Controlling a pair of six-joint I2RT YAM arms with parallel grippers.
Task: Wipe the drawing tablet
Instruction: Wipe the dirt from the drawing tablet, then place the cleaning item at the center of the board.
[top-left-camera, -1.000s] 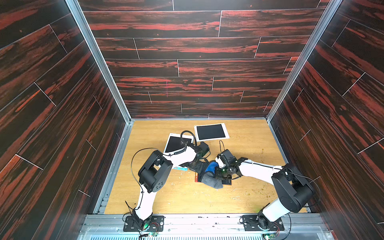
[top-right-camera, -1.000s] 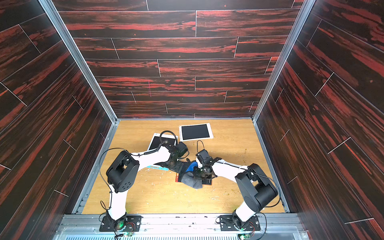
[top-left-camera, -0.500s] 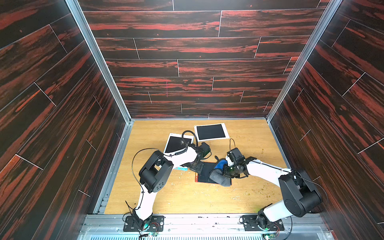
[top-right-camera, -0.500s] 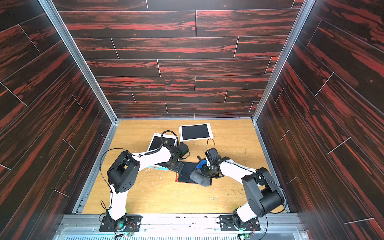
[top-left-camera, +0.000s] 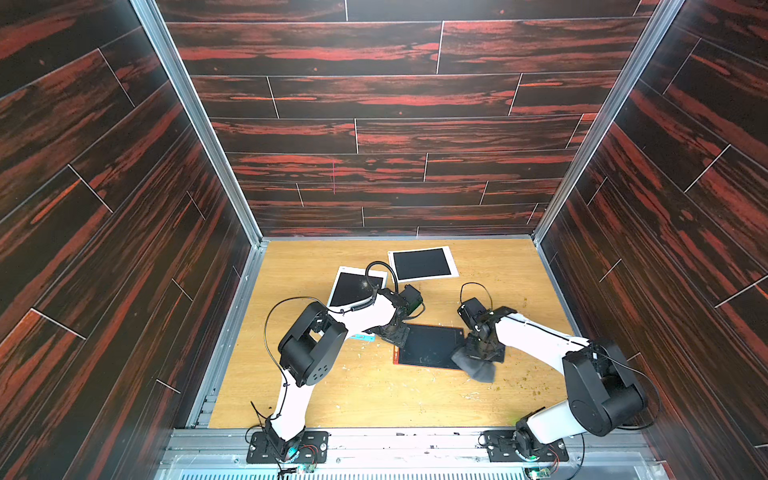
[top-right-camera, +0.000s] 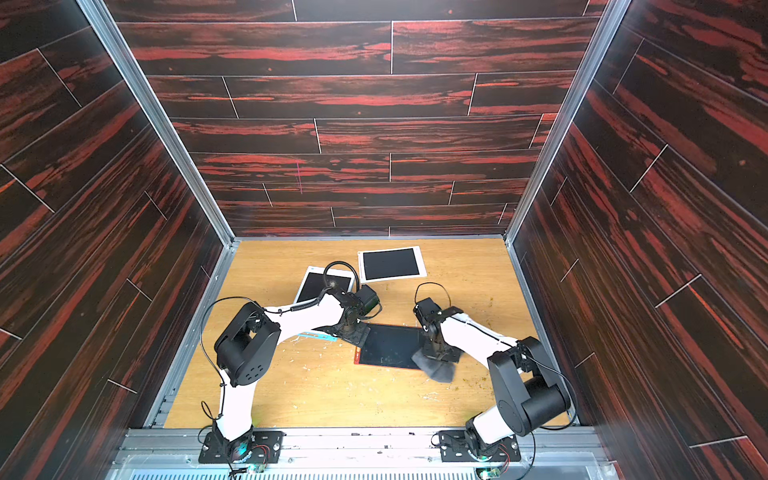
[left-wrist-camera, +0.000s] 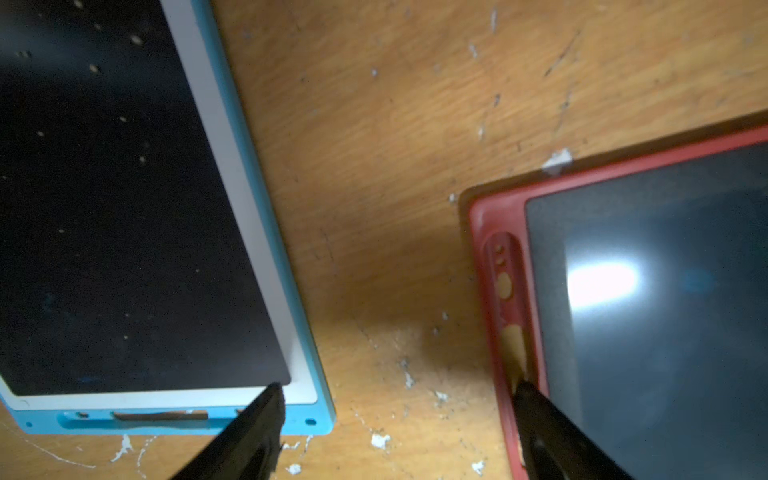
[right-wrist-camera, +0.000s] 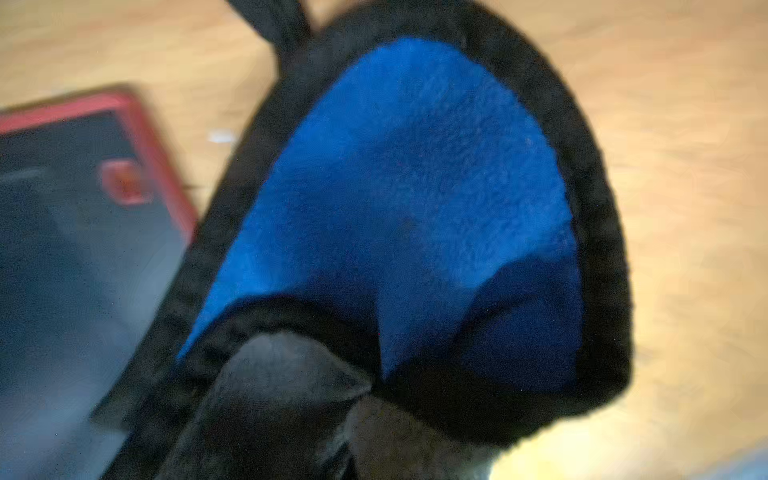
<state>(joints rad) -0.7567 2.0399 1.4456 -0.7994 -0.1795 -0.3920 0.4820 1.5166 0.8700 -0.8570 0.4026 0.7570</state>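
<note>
Dark red wood-grain walls (top-left-camera: 374, 137) close the left, right and far sides. The near strip of the light wooden tabletop (top-left-camera: 374, 395) lies open, as does its far-right area. Mid-table, the red-framed dark drawing tablet (top-left-camera: 428, 347) shows open screen between the left gripper (top-left-camera: 397, 332), spread wide at its far-left corner, and the right gripper (top-left-camera: 478, 356), clamped on a black-edged blue cloth (right-wrist-camera: 415, 187) over its near-right corner. A blue-edged white-framed tablet (top-left-camera: 353, 289) and a white-framed black tablet (top-left-camera: 422, 264) block the far middle.

Dark red-streaked plank walls (top-left-camera: 395, 124) enclose a scuffed wooden tabletop (top-left-camera: 374, 399).
</note>
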